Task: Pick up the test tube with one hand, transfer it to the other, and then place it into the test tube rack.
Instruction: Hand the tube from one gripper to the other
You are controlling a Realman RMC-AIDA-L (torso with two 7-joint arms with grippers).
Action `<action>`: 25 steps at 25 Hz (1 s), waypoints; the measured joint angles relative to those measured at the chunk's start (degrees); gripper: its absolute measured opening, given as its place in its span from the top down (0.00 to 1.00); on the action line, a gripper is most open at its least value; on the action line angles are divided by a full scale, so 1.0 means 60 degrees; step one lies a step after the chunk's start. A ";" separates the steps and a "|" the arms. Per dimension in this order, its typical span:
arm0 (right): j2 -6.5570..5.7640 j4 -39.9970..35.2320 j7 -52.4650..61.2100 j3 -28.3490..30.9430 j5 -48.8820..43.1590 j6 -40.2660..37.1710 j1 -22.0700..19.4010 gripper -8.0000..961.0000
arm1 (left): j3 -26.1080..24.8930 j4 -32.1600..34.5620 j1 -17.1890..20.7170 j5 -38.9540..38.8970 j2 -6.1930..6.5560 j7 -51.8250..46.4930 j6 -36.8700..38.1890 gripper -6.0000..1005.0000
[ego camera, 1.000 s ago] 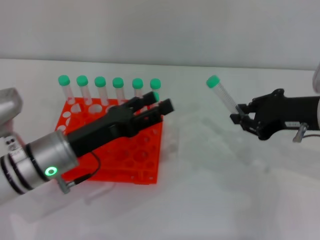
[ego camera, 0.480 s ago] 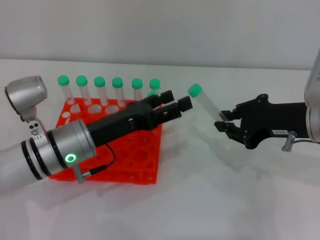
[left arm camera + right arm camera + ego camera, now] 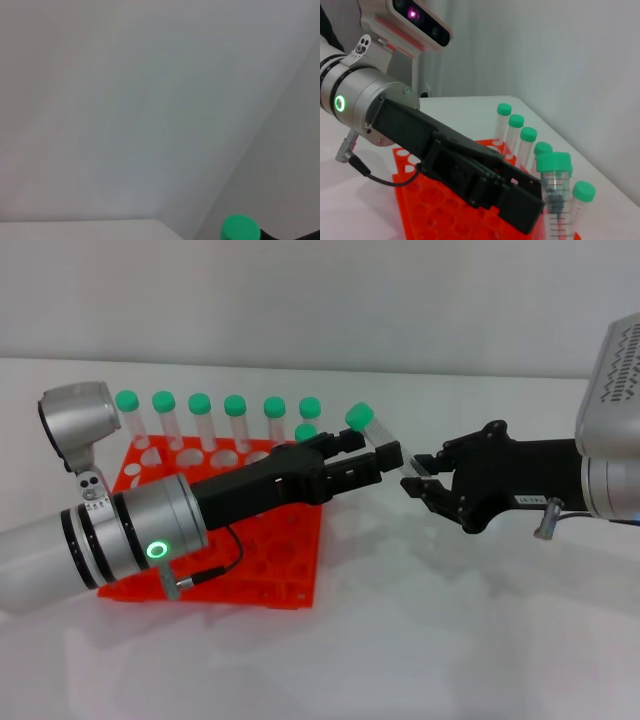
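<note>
My right gripper (image 3: 420,480) is shut on the lower part of the test tube (image 3: 385,445), a clear tube with a green cap (image 3: 360,416), and holds it tilted above the table just right of the orange rack (image 3: 290,555). My left gripper (image 3: 378,448), on the arm with the green ring, is open, with its fingers on either side of the tube just below the cap. In the right wrist view the tube (image 3: 555,197) stands close beside the left gripper's black fingers (image 3: 520,207). The left wrist view shows only the green cap (image 3: 240,229).
Several green-capped tubes (image 3: 200,415) stand in the rack's back row, with one more (image 3: 306,432) in front of them at the right end. They also show in the right wrist view (image 3: 516,125). The white table spreads in front and to the right.
Both arms have moved toward each other. The right gripper carried the tube left, and the left gripper reached right until its open fingers flank the tube.
</note>
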 joint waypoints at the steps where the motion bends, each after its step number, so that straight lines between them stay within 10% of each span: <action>1: -0.0002 0.0007 0.0002 -0.0005 0.0000 -0.0038 0.0004 0.79 | 0.0003 0.0008 -0.0001 -0.0015 0.0001 0.0002 0.0000 0.13; 7: -0.0020 0.0095 0.0012 -0.0039 0.0000 -0.0284 0.0011 0.79 | -0.0002 0.0034 0.0065 -0.0179 0.0003 0.0105 0.0000 0.13; 16: -0.0017 0.0122 -0.0043 -0.0317 -0.0065 -0.0378 0.0091 0.79 | 0.0001 0.0034 0.0009 -0.0188 0.0002 0.0161 -0.0001 0.52; 25: -0.0035 0.0264 -0.0070 -0.0356 -0.0079 -0.0569 0.0089 0.79 | 0.0005 0.0034 0.0008 -0.0173 0.0003 0.0197 -0.0067 0.57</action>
